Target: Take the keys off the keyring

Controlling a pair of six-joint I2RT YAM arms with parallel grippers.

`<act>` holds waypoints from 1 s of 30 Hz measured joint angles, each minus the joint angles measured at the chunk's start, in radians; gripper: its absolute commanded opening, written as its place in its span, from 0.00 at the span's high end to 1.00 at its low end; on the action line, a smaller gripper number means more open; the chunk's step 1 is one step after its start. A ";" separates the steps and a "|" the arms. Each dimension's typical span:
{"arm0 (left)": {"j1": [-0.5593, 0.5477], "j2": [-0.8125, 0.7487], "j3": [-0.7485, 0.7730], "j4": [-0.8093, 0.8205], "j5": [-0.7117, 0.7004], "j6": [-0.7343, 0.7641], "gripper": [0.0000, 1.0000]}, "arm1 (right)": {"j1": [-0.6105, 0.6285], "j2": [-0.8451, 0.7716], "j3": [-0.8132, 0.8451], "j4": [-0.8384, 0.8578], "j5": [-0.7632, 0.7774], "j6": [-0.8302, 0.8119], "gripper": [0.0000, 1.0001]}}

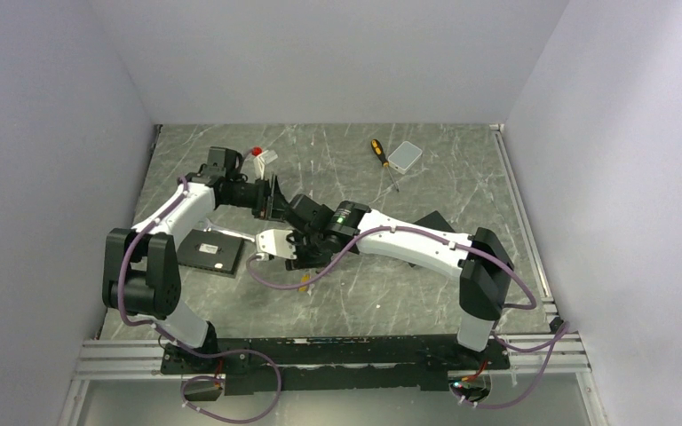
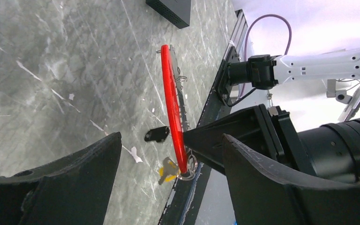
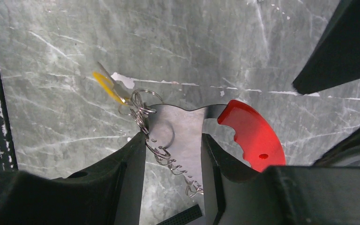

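Observation:
My right gripper (image 3: 174,140) is shut on a flat silvery plate joined to the red curved strip (image 3: 253,133) of the keyring (image 3: 140,105). A yellow key (image 3: 107,86) hangs off the ring, and a row of small wire rings runs along the plate's edge. In the left wrist view the red strip (image 2: 172,108) stands edge-on, with the ring (image 2: 188,169), a yellow-and-silver key (image 2: 168,170) and a dark tag (image 2: 157,134) at its lower end. My left gripper (image 2: 173,187) is open, its fingers wide on either side of the ring without touching it. From above, both grippers meet at mid-table (image 1: 295,253), and the key (image 1: 305,286) dangles below.
A yellow-handled screwdriver (image 1: 378,153) and a white box (image 1: 404,156) lie at the back. A black flat device (image 1: 210,251) lies left of the grippers. A small white item with a red cap (image 1: 262,158) is at the back left, and a dark block (image 1: 433,222) is behind the right arm.

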 measured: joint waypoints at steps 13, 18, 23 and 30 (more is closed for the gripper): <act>-0.103 0.003 -0.024 0.023 -0.036 0.005 0.60 | 0.013 0.013 0.017 0.026 0.095 0.000 1.00; -0.103 0.010 -0.024 0.031 -0.036 0.005 0.82 | 0.013 0.013 0.018 0.040 0.126 0.000 1.00; -0.103 0.017 -0.023 0.030 -0.035 0.001 1.00 | 0.011 0.013 0.016 0.047 0.134 0.001 0.71; -0.095 0.030 0.010 -0.008 -0.045 0.019 1.00 | 0.014 -0.011 0.013 0.031 0.125 0.005 0.22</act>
